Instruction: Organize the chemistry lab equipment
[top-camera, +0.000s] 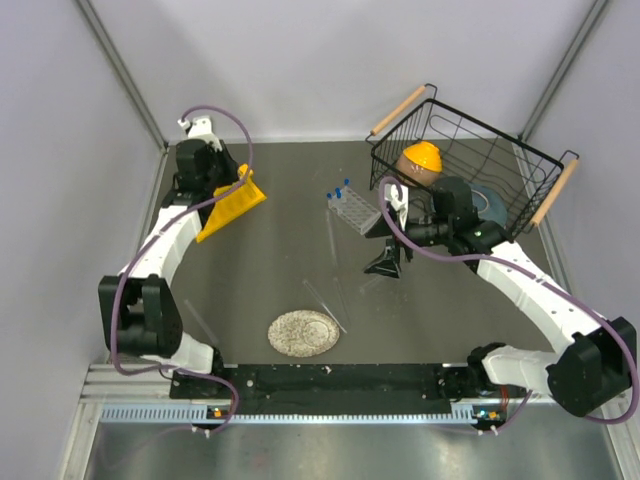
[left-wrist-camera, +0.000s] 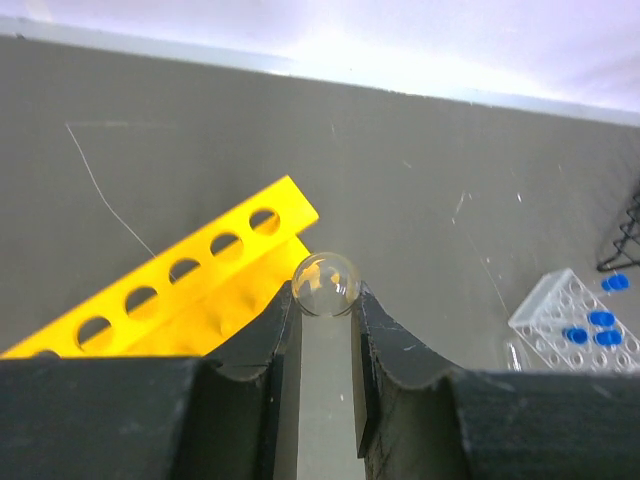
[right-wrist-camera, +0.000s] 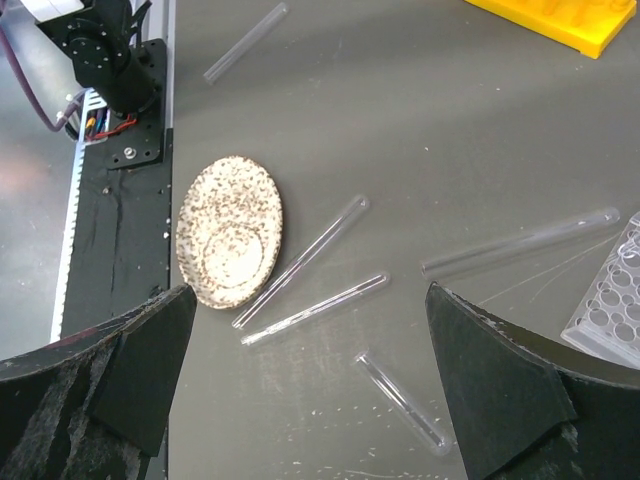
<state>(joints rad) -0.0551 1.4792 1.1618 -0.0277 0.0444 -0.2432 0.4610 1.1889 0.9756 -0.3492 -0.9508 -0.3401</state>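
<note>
Left pincer (top-camera: 238, 183) of mine sits at the far-left corner of the table (top-camera: 280, 265), right at the yellow rack (top-camera: 230, 208). My right pincer (top-camera: 386, 266) hangs near the middle, just this side of the clear rack (top-camera: 352, 210) and its vials (top-camera: 338, 188). The basket (top-camera: 470, 135) beyond is none of my business. From my left wrist, the jaws are pressed close, pinching a tube (left-wrist-camera: 325, 284) lengthwise. Its round end pokes out past the tips, just beside the yellow rack's row of holes. I judge I hold it along the fingers so it can go end-first into a hole. The rack looks tipped rather than standing square, which may make seating awkward. From my right wrist, the jaws are spread wide with nothing between them, hovering over the loose tubes (right-wrist-camera: 300, 262) lying flat and scattered. One lies just beside the disc (right-wrist-camera: 230, 243), and the clear rack shows at the right edge. I take the wide spread as readiness to straddle one of them.
</note>
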